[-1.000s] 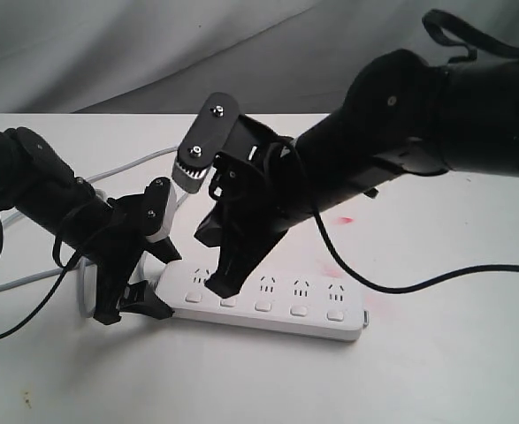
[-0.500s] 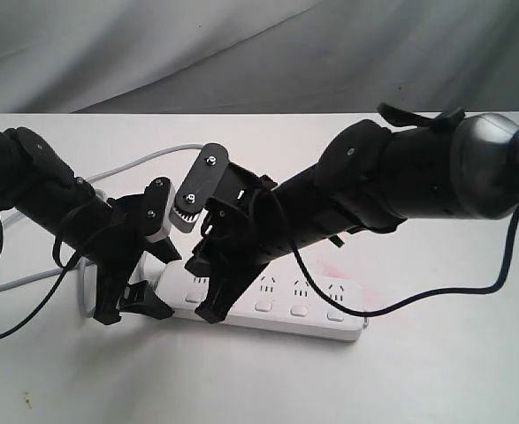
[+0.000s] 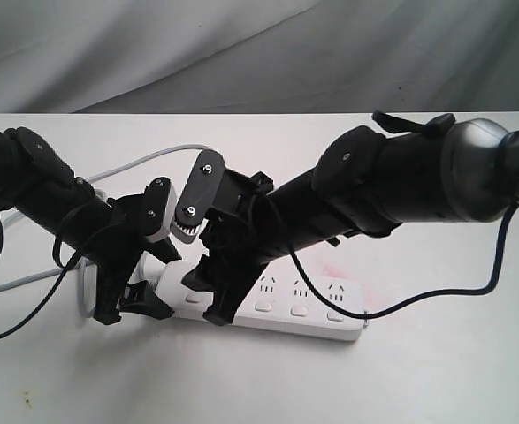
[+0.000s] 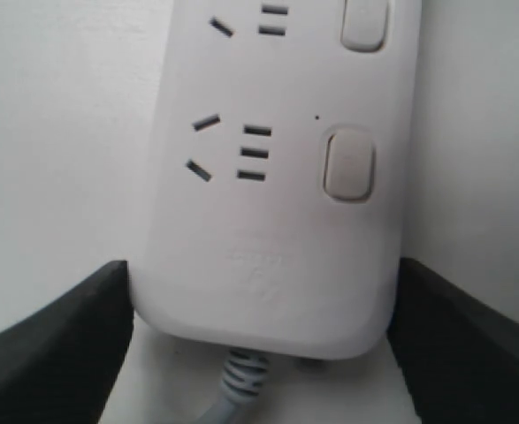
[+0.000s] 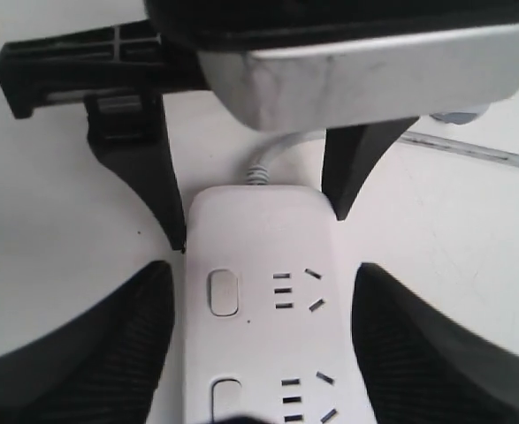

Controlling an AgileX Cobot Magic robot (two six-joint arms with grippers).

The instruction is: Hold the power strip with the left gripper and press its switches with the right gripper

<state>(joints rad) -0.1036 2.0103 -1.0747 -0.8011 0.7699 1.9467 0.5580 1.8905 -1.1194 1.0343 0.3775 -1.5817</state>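
Observation:
The white power strip (image 3: 308, 311) lies flat on the white table. My left gripper (image 3: 141, 299) is shut on its cord end, and the left wrist view shows the black fingers (image 4: 56, 349) pressed against both sides of the strip (image 4: 272, 230). My right gripper (image 3: 209, 299) hangs low over the same end, open, its wedge fingers (image 5: 73, 353) straddling the strip (image 5: 259, 265) without touching it. The first switch (image 5: 223, 292) and the second switch (image 5: 228, 397) lie between them. Three further switches (image 3: 299, 310) show in the exterior view. The grey cord (image 3: 140, 163) runs off to the back left.
The right arm's black cable (image 3: 418, 291) loops over the table on the right. A pink stain (image 3: 337, 267) marks the table behind the strip. A grey cloth backdrop (image 3: 259, 53) hangs behind the table's far edge.
My right gripper has come down low over the cord end. The left gripper and the strip have stayed still.

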